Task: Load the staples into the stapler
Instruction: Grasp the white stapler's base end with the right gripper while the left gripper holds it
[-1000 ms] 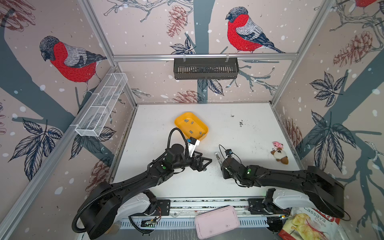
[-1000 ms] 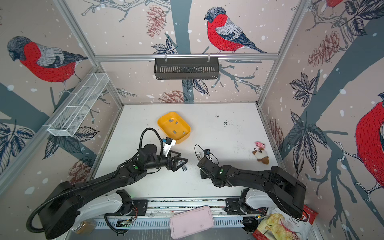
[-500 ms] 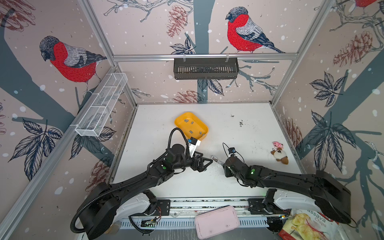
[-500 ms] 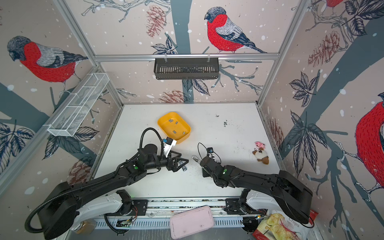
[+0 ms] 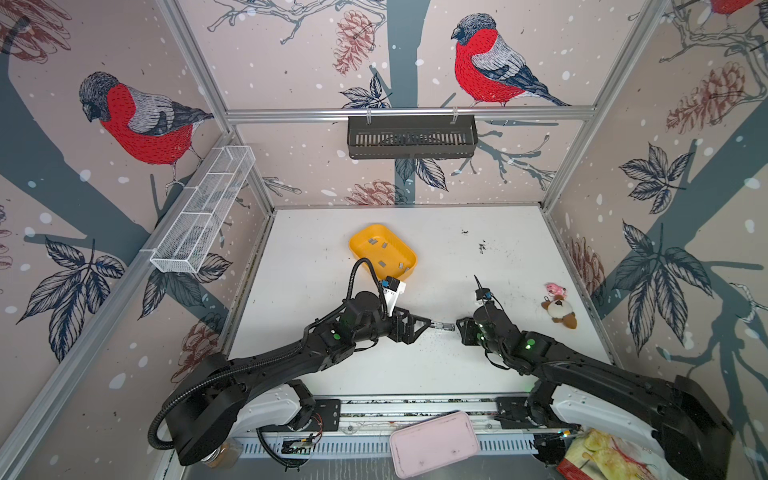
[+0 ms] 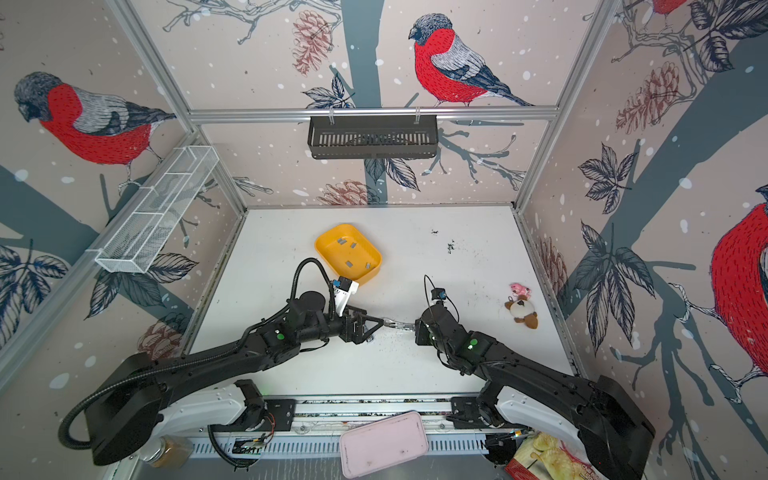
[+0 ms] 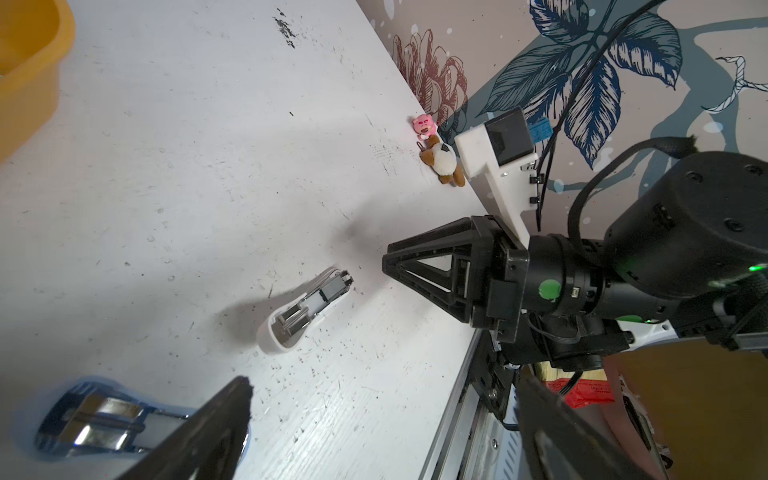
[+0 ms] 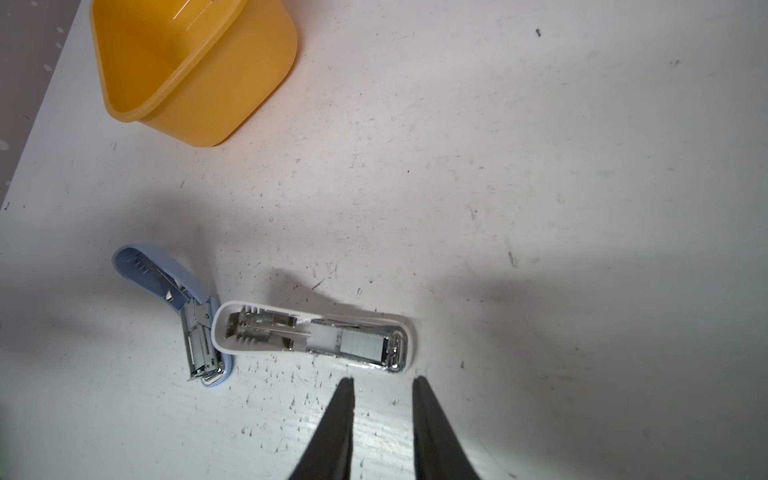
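Note:
A white stapler [image 8: 316,332] lies open on the table, with a grey strip of staples [image 8: 360,345] in its metal channel. An open blue stapler [image 8: 178,307] lies beside it. More staples [image 5: 374,241] lie loose in the yellow tray [image 5: 361,243]. My right gripper [image 8: 382,380] hovers just short of the white stapler's front end, its fingers a narrow gap apart and empty. My left gripper [image 7: 382,390] stands wide open and empty on the other side of the white stapler [image 7: 305,309], with the blue stapler [image 7: 95,419] beside one finger. In both top views the two grippers face each other across the white stapler [image 6: 399,324].
A small plush toy [image 5: 559,309] and a pink figure [image 5: 555,289] lie near the right wall. A black basket [image 5: 411,137] hangs on the back wall, a white wire rack [image 5: 203,208] on the left wall. A pink case [image 5: 434,444] sits beyond the table's front edge.
My right gripper has drawn back a little to the right, away from the white stapler, and its fingers have come closer together. The left arm has moved slightly to the right.

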You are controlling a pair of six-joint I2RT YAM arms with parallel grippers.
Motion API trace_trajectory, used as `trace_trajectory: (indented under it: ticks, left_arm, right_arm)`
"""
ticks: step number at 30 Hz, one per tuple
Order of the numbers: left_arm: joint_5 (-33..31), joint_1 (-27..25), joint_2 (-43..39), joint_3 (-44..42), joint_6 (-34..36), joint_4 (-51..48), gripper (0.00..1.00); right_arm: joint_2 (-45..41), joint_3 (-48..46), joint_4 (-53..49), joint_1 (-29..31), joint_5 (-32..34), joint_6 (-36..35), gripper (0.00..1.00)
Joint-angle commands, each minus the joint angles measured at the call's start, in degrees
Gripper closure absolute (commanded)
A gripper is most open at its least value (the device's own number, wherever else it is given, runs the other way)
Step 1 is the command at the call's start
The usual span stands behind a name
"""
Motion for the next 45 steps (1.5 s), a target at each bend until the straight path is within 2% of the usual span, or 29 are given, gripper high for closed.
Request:
trace_trajectory:
  ticks: [1,24,45]
  left_arm:
    - [0.2,-0.2,1.2,1.0,-1.5,2.4,0.01]
    - [0.7,-0.4,1.7,0.5,-1.8,2.5,0.01]
    - [-0.6,-0.4,2.0,1.4,-1.7,-0.3,0.02]
  right_arm:
    - [0.3,-0.1,2.4,-1.3,-4.9,-0.6,0.76]
    - [14.1,3.4,8.6,-8.6,-13.6,-10.6,0.82]
    - [17.3,2.6,11.0,-8.6,-14.3,-11.2,0.88]
